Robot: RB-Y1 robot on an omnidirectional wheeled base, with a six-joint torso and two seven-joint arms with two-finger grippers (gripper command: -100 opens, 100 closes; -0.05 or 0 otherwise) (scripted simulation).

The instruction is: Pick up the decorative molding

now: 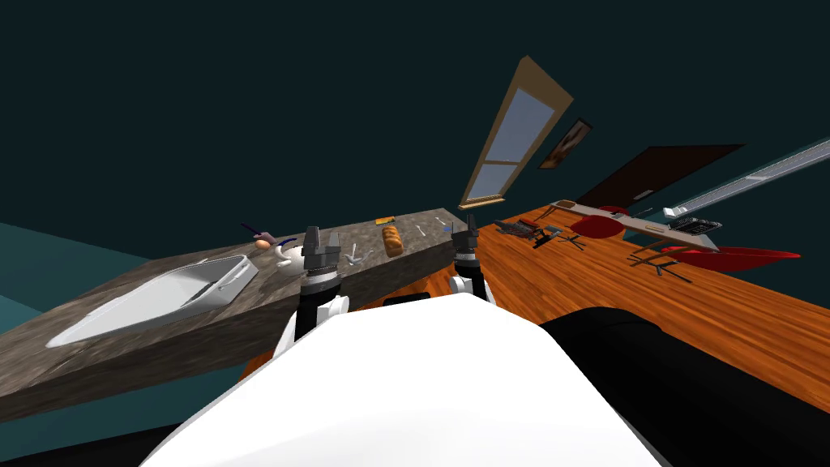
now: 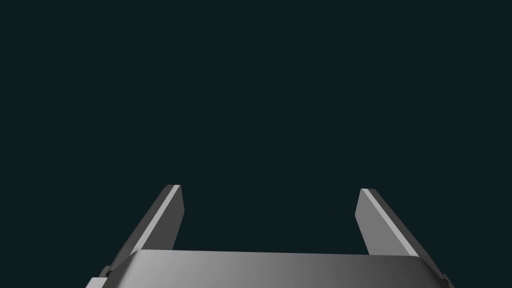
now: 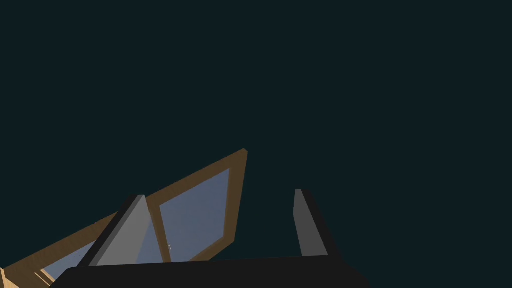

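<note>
Holds left gripper (image 2: 270, 190) and right gripper (image 3: 219, 194) spread open, empty, above mottled brown stone worktop (image 1: 243, 312); probably needs turning right across orange wooden floor (image 1: 648, 292) toward long pale grey molding strip (image 1: 754, 174), well apart.

Mottled grey-brown stone counter (image 1: 113, 357) taken as reference. Dark teal walls (image 1: 243, 97) behind it. Orange wood floor (image 1: 632, 292) off its far end. Beyond that end: tall tan-framed window (image 1: 511, 138), small picture (image 1: 566, 144) beside it, long table (image 1: 648, 229), red chairs (image 1: 598, 225).
</note>
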